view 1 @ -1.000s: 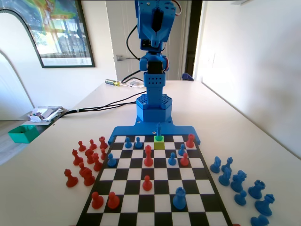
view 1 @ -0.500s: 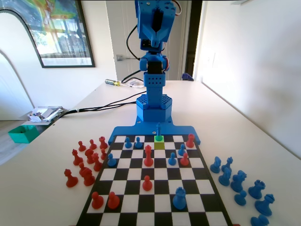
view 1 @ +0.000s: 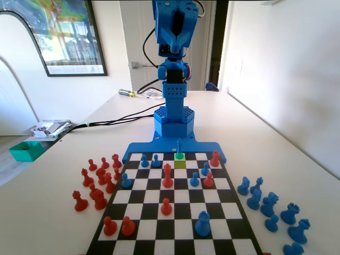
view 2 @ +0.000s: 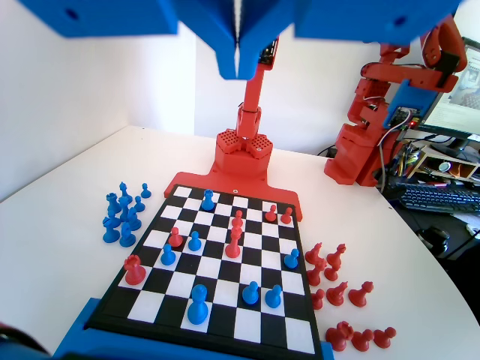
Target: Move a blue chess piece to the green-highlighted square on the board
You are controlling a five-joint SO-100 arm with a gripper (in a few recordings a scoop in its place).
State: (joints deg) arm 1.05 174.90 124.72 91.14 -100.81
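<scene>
The fingers are pressed together high above the board, so I keep them away from the blue chess piece standing on the green-highlighted square.

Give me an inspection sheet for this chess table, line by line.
Surface: white table, board lying flat.
Job's things: blue chess piece upright at green-highlighted square, far row.
Clutter: red pieces and blue pieces beside board; screwdriver; green tray.
Grippers: gripper raised, fingers together, empty.
Cables: black cables across table from arm base.
Surroundings: framed picture, keyboard.
</scene>
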